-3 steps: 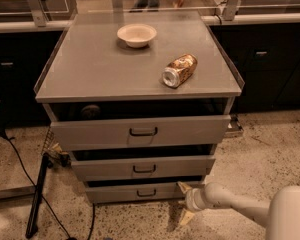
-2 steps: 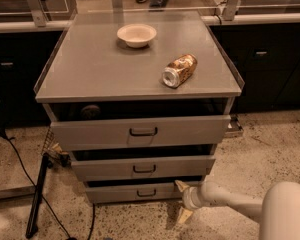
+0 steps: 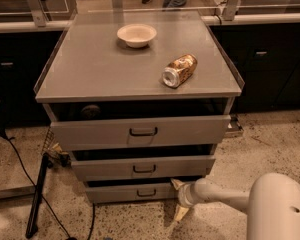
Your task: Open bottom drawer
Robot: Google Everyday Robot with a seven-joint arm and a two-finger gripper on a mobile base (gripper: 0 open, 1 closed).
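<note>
The bottom drawer (image 3: 125, 192) is the narrowest grey drawer, low on the cabinet, with a small dark loop handle (image 3: 146, 192) at its centre. It stands a little way out, with a dark gap above its front. My gripper (image 3: 179, 198) is at the drawer's right end, to the right of the handle. Its two pale fingers are spread, one fingertip (image 3: 176, 183) at the drawer's top edge and the other down near the floor. It holds nothing. My white arm (image 3: 225, 196) reaches in from the lower right.
The mid-sized drawer (image 3: 142, 167) and the widest top drawer (image 3: 140, 132) also stand slightly out. A white bowl (image 3: 136, 35) and a can lying on its side (image 3: 179, 70) rest on the cabinet top. Black cables and a stand (image 3: 37, 196) lie on the floor at left.
My gripper and arm have shifted a little to the left along the bottom drawer's front. The drawers look unchanged.
</note>
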